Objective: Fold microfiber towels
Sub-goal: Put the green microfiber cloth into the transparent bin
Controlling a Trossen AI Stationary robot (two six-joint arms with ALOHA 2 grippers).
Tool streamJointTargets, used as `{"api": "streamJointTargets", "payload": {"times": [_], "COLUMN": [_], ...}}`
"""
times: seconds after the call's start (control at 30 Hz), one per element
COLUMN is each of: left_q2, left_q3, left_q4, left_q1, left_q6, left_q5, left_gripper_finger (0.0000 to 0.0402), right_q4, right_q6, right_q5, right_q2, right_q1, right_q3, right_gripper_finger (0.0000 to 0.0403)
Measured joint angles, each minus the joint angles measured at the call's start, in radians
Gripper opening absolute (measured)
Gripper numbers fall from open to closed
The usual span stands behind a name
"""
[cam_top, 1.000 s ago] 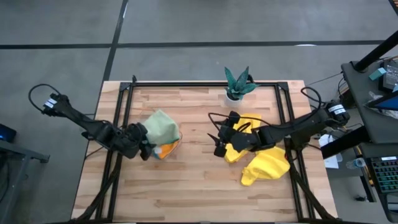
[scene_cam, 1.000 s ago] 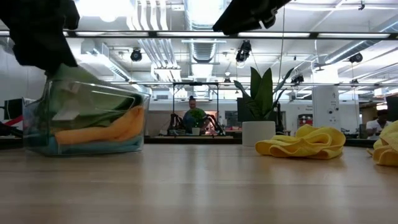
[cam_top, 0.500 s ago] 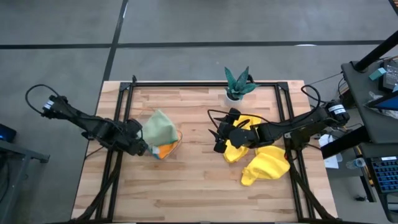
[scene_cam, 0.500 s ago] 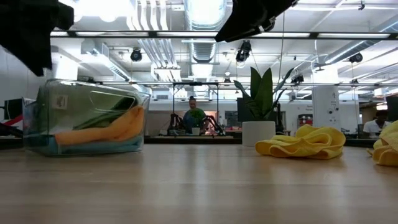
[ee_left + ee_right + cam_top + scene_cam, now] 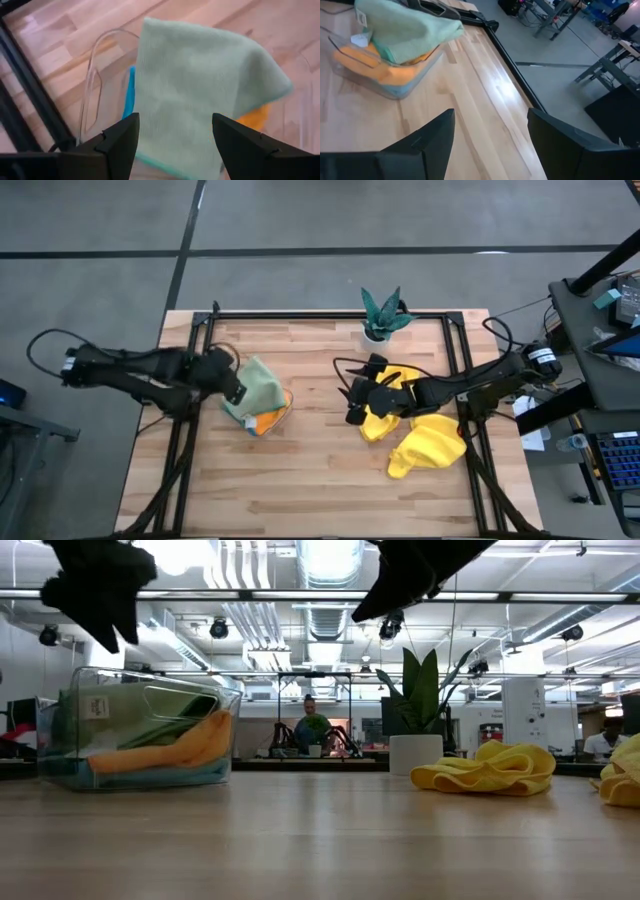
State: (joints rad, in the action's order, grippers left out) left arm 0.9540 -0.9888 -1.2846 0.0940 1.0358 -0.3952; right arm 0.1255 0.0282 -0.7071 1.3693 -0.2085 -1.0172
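Under the pale green towel [image 5: 262, 386] in the clear tray [image 5: 284, 406], the orange towel [image 5: 265, 421] peeks out only at one edge, and the blue towel [image 5: 130, 93] shows as a thin strip. At table height, the second yellow towel [image 5: 626, 780] is cut off by the frame edge. A distant seated person [image 5: 309, 725] is too small to make out.

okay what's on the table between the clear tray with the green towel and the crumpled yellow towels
Nothing: in the high view, only bare wood separates the clear tray from the yellow towels. The right gripper hangs above that stretch; the low view shows it off the table.
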Motion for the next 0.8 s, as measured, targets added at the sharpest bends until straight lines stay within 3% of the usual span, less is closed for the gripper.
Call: {"api": "streamJointTargets", "payload": {"times": [0.2,0.37,0.8], "left_q2": [0.028,0.087,0.204], "left_q3": [0.078,0.137,0.221], "left_q4": [0.179,0.185,0.333], "left_q1": [-0.238,-0.402,-0.499], "left_q6": [-0.239,-0.363,-0.458], "left_q5": [0.137,0.2,0.326], "left_gripper_finger": [0.0234,0.0234,0.0234], "right_q4": [0.0,-0.002,-0.003], "right_q6": [0.024,0.037,0.024], "right_q5": [0.0,0.0,0.008], "right_q2": [0.0,0.0,0.0], "right_q1": [0.0,0.005,0.006], "right_q3": [0.018,0.021,0.05], "right_gripper_finger": [0.0242,0.024,0.024]}}
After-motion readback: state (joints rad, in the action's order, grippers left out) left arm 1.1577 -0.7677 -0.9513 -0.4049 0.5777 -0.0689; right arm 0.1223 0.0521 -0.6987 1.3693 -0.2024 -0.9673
